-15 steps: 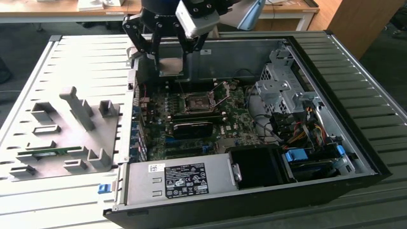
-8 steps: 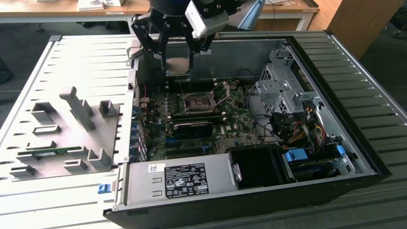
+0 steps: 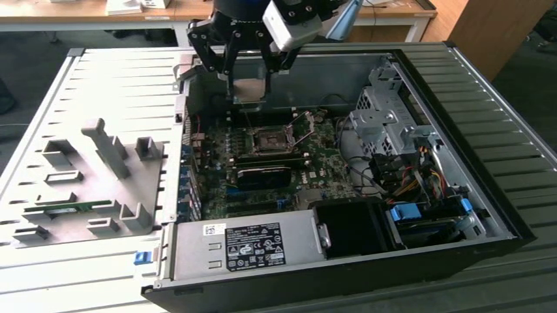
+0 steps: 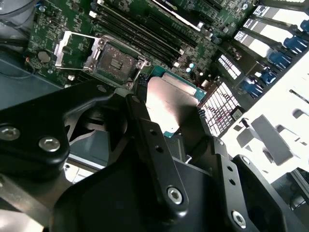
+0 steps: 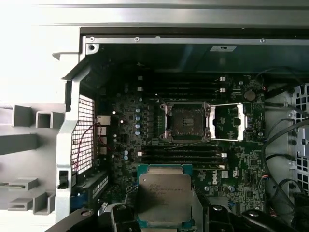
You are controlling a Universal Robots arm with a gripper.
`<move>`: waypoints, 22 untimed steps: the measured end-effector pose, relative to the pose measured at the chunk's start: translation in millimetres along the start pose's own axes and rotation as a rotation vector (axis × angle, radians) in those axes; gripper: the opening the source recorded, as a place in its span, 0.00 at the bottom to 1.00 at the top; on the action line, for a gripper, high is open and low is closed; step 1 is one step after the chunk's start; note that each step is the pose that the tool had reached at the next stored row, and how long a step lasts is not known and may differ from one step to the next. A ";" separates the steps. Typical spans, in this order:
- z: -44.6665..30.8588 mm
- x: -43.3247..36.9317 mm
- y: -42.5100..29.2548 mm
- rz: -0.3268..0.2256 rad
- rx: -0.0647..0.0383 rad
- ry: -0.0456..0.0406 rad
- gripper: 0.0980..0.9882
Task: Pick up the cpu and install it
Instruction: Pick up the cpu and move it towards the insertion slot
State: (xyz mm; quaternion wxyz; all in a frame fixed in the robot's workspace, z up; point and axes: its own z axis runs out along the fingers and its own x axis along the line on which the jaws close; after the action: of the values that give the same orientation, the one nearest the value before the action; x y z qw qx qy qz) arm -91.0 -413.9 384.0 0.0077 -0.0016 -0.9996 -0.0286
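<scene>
My gripper [image 3: 250, 79] hangs over the far end of the open computer case [image 3: 487, 130], shut on the cpu [image 3: 250, 90], a flat silver-grey square chip. In both wrist views the cpu [image 5: 164, 195] [image 4: 171, 99] sits between the black fingers [image 4: 145, 130], above the green motherboard [image 5: 120, 145]. The dark metal-framed socket [image 3: 268, 139] [image 5: 186, 121] [image 4: 113, 58] lies bare, with its load plate [image 5: 227, 123] swung open to one side. The cpu is held in the air, short of the socket and apart from it.
Memory slots [image 5: 183, 154] run beside the socket. A metal drive cage [image 3: 392, 124] and cables [image 3: 409, 173] fill the case on the exterior view's right; a power supply [image 3: 252, 244] sits at its near end. A grey fixture tray [image 3: 96, 169] with a green memory stick [image 3: 65, 208] lies on the left.
</scene>
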 end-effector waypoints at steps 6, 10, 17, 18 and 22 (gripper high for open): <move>0.1 -8.0 0.5 0.000 0.000 0.0000 0.48; 0.4 -13.6 2.2 0.000 0.000 0.0000 0.48; 2.0 -22.7 6.1 0.000 0.000 0.0000 0.48; 2.3 -24.7 7.2 0.000 0.000 0.0000 0.48; 4.0 -32.9 13.2 0.000 0.000 0.0000 0.48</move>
State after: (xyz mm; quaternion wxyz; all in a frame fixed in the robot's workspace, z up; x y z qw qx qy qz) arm -58.1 -400.5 380.2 0.0077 -0.0016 -0.9996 -0.0287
